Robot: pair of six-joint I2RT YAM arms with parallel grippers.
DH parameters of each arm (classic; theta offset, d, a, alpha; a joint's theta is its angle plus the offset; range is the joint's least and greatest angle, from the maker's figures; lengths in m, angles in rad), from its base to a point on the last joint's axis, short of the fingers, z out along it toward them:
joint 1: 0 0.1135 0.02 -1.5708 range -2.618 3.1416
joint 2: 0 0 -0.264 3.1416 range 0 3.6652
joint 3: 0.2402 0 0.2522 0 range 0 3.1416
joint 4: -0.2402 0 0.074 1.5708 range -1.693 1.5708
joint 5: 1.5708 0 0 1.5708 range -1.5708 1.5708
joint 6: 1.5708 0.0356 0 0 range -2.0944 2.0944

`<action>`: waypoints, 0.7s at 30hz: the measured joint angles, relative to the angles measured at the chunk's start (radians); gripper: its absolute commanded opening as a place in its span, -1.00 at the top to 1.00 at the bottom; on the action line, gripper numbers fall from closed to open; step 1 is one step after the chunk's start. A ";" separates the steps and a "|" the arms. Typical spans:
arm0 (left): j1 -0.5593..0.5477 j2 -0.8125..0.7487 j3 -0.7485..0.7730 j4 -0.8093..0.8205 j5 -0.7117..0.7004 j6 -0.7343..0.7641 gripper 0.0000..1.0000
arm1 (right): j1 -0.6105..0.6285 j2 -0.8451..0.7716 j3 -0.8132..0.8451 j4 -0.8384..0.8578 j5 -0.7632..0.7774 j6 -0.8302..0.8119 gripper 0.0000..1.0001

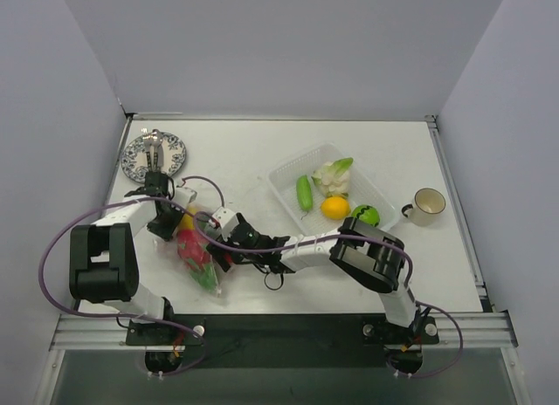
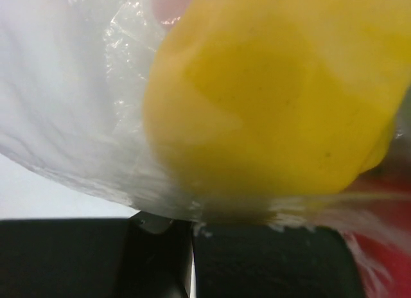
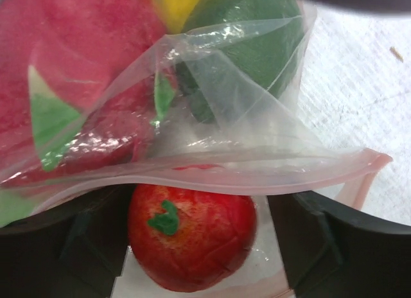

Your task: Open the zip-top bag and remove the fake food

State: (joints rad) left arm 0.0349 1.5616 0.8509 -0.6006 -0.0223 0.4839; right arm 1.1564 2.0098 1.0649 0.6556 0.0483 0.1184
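Top external view shows you both arms folded in toward the zip-top bag [image 1: 199, 257], which lies on the table near the left base. Your left arm rises from its base, bends at the elbow and turns its wrist right, so the left gripper [image 1: 166, 226] sits at the bag's far edge. Its jaws are pinched together on the clear plastic beside a yellow piece [image 2: 270, 99]. Your right arm stretches low and leftward to the bag's mouth. The right gripper [image 3: 192, 246] stands apart, one finger on either side of a red piece [image 3: 192, 237], not touching it, just under the zip strip [image 3: 257, 176]. More fake food [image 1: 334, 206] lies in the tray [image 1: 278, 180].
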 measured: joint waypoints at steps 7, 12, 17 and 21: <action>-0.003 -0.012 -0.015 0.017 -0.009 0.002 1.00 | -0.005 -0.120 -0.127 -0.006 -0.002 0.019 0.58; -0.002 -0.012 -0.020 0.029 -0.027 0.001 1.00 | -0.005 -0.408 -0.238 -0.127 0.029 0.019 0.56; 0.000 -0.002 -0.017 0.039 -0.050 -0.001 1.00 | -0.039 -0.690 -0.266 -0.244 0.137 0.000 0.65; 0.002 -0.003 -0.013 0.035 -0.050 -0.003 1.00 | -0.213 -0.832 -0.294 -0.337 0.255 0.011 0.24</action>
State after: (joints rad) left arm 0.0364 1.5589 0.8383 -0.5652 -0.0727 0.4808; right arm 0.9436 1.1774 0.7704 0.3183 0.3035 0.1299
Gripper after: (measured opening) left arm 0.071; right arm 0.606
